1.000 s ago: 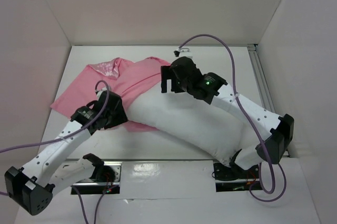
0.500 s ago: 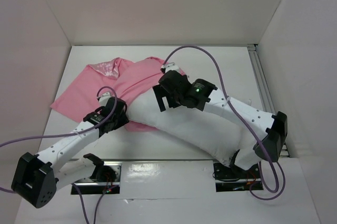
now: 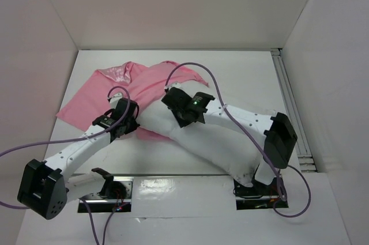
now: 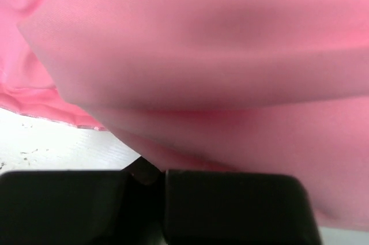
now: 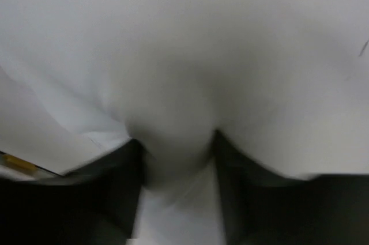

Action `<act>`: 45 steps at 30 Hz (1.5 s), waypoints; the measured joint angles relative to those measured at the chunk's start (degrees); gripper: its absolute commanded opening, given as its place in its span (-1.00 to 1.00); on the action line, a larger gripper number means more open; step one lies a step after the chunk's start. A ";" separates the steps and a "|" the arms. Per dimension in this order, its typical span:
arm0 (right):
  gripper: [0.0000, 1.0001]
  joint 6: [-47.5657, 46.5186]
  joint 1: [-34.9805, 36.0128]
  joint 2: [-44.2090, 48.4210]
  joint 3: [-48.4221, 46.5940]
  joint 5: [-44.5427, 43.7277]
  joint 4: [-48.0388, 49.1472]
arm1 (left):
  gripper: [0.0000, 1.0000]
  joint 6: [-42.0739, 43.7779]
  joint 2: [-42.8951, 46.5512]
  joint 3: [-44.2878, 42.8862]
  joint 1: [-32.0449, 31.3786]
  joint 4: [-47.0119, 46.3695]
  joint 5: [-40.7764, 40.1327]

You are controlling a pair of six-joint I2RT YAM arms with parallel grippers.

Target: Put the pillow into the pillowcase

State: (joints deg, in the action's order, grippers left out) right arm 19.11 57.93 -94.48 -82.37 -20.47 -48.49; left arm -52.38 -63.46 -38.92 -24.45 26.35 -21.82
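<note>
The pink satin pillowcase [image 3: 98, 98] lay spread over the far left part of the white desk [image 3: 242, 72], its near edge bunched against one end of the pillow. The plump white pillow [image 3: 219, 141] stretched on a slant from the middle of the desk towards the near right corner, passing under the right arm. The left gripper [image 3: 124, 119] sat at the pillowcase's near edge, just beside the pillow's end. In its wrist view the left gripper [image 4: 151, 171] was closed tight, with a fold of pillowcase [image 4: 219, 55] pinched at the tips above bare desk [image 4: 52, 141]. The right gripper [image 3: 174, 109] pressed down onto the pillow's far end. Its wrist view showed the right gripper [image 5: 176, 181] partly apart, with a bulge of pillow [image 5: 184, 43] squeezed between its fingers.
</note>
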 measured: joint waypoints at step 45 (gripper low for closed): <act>-1.00 18.12 -20.48 -5.29 -6.99 7.43 21.99 | -1.00 13.90 -26.75 -43.93 -6.78 1.29 37.20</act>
State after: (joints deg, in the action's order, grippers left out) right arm 37.23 37.45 -99.77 -89.36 -13.04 -26.50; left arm -38.48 -90.21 -82.85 -31.22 27.64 15.38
